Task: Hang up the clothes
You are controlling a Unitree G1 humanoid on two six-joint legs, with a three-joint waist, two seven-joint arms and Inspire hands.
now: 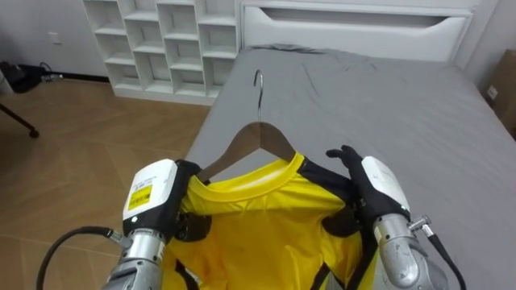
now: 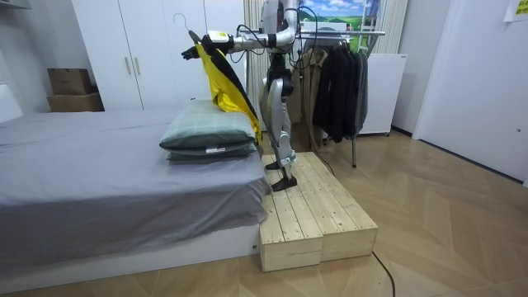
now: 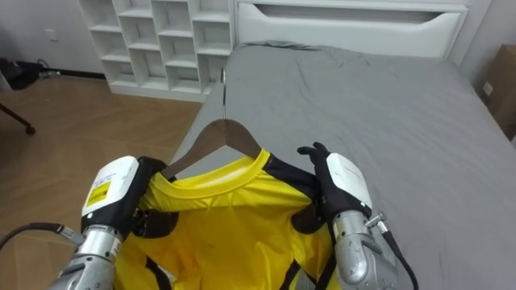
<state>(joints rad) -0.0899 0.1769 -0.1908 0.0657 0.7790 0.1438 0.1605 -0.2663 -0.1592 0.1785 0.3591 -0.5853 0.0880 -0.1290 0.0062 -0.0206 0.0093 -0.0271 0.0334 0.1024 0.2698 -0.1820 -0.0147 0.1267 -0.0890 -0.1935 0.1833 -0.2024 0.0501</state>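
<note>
Grey sheeting covers the wide bed [image 1: 387, 105] that stretches away ahead of the robot, ending at a white headboard [image 1: 355, 28] on the far side. A white shelf unit [image 1: 161, 40] of open cubbies stands at far left, above the wooden floor [image 1: 72, 153].

Near the head camera, the yellow shirt [image 1: 258, 229] is held up over the near left edge of the bed. It is already on a wooden hanger [image 1: 239, 147]: the collar sits round the hanger's neck, and the metal hook points up and away over the sheet. The left hand [image 1: 153, 197] grips the shirt's left shoulder, with dark fingers curled over the cloth where the hanger's arm runs under it. The right hand [image 1: 375, 189] is open beside the right shoulder, fingers raised above the cloth.

From the room view, the robot stands upright on a low wooden platform [image 2: 318, 210] at the bed's side, arms stretched out level. The shirt hangs above two stacked pillows [image 2: 210, 132]. Behind the robot is a clothes rack [image 2: 363, 33] with dark garments [image 2: 340, 82] hanging on it.
</note>
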